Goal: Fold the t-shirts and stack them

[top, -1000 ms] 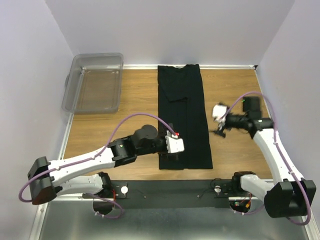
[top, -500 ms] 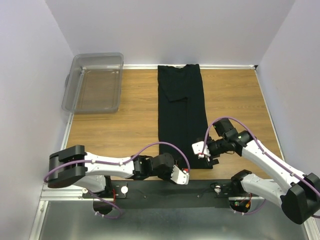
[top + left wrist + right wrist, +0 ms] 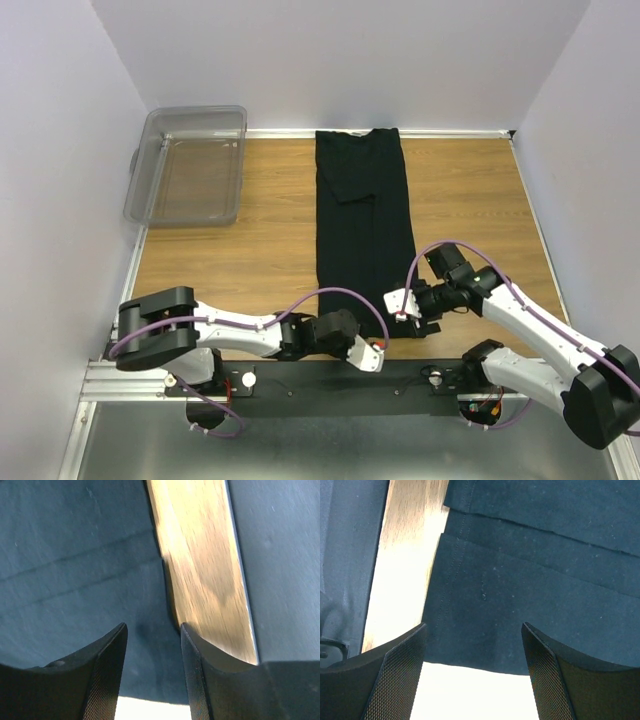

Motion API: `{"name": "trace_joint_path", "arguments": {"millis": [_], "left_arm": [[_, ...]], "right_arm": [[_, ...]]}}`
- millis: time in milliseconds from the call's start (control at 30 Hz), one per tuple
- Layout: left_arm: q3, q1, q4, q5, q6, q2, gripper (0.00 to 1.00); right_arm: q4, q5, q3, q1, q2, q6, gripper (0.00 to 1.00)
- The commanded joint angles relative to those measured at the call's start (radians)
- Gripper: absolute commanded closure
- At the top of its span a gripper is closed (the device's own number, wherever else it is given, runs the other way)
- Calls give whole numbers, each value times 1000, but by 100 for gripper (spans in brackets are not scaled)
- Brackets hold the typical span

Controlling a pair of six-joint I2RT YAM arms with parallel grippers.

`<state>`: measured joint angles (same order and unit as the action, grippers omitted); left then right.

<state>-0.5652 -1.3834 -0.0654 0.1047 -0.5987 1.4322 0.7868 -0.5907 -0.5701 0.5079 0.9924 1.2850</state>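
One black t-shirt [image 3: 365,215] lies flat on the wooden table, folded lengthwise into a long strip that runs from the back wall to the near edge. My left gripper [image 3: 368,350] is low at the shirt's near hem, left of the middle. In the left wrist view it [image 3: 152,630] is open with a narrow gap, and the cloth [image 3: 75,580] lies under it. My right gripper [image 3: 402,308] is at the shirt's near right corner. In the right wrist view it [image 3: 474,627] is wide open above the hem [image 3: 520,605], holding nothing.
A clear plastic bin [image 3: 190,165] stands at the back left. Bare wood [image 3: 230,250] lies on both sides of the shirt. The black base rail [image 3: 330,380] runs along the near edge, just on the near side of both grippers.
The left arm swung off the shirt down to its near hem, then slid a little right. The right arm came down toward the near edge, to the shirt's near right corner.
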Motion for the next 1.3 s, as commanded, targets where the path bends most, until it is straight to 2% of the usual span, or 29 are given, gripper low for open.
{"name": "trace_joint_path", "arguments": {"millis": [0, 67, 133, 167, 200, 300, 600, 800, 933, 1133, 1267], "left_arm": [[-13, -5, 49, 18, 0, 91, 44], [-21, -5, 53, 16, 2, 114, 47], [-35, -5, 59, 41, 7, 143, 64], [-39, -5, 59, 50, 7, 149, 84], [-39, -6, 59, 67, 11, 146, 92], [-27, -3, 58, 76, 25, 97, 100], [21, -3, 26, 72, 40, -45, 100], [30, 0, 6, 53, 56, -58, 100], [28, 11, -4, 43, 54, -56, 100], [34, 12, 3, 33, 56, -76, 100], [36, 12, -1, 33, 48, -87, 100]], "right_arm": [[-6, 3, 22, 6, -27, 14, 18], [2, -11, 22, 6, -34, 23, 18], [11, -18, 27, 6, -38, 34, 18], [12, -17, 35, 6, -43, 46, 18], [15, -15, 41, 6, -47, 50, 18], [35, -37, 58, 6, -52, 78, 19], [81, -81, 55, 11, 44, 160, 25], [31, -71, 71, 32, 88, 110, 29], [-43, -20, 96, 93, 100, 39, 30], [-139, 57, 110, 152, 173, -36, 38], [-161, 77, 110, 150, 177, -61, 51]]}}
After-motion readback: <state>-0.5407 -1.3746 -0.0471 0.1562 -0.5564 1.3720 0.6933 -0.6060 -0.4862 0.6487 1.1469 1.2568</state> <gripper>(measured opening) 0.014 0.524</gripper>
